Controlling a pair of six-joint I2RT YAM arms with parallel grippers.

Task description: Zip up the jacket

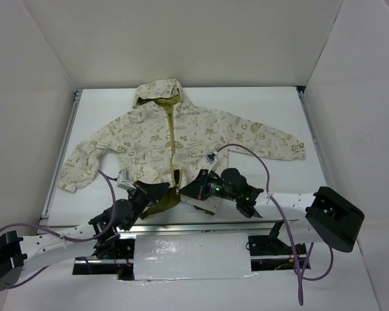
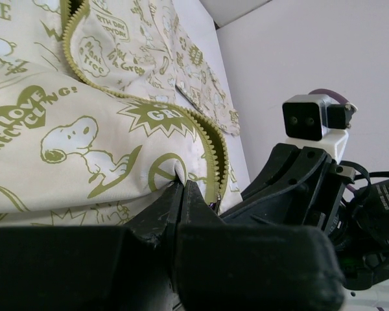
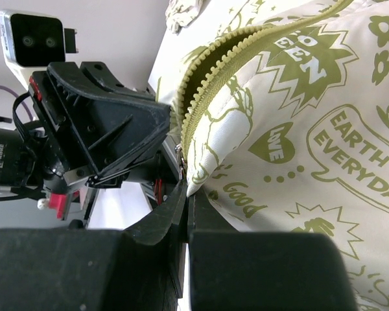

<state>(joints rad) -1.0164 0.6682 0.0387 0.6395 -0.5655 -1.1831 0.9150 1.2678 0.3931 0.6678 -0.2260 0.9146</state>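
The jacket (image 1: 162,139) lies flat on the white table, hood at the far side, sleeves spread, cream with olive print. Its olive zipper (image 1: 173,133) runs down the middle and gapes open near the hem. My left gripper (image 1: 161,189) is shut on the left front panel's hem beside the zipper; in the left wrist view the fabric (image 2: 104,149) is pinched between its jaws (image 2: 179,186). My right gripper (image 1: 187,192) is shut on the right panel's hem corner (image 3: 201,184), by the zipper teeth (image 3: 201,110). A small metal zipper part shows beside each pinch.
White walls enclose the table (image 1: 259,110) on three sides. A metal rail (image 1: 201,227) runs along the near edge by the arm bases. Both grippers sit close together, facing each other at the hem. Purple cables (image 1: 259,162) loop over the right arm.
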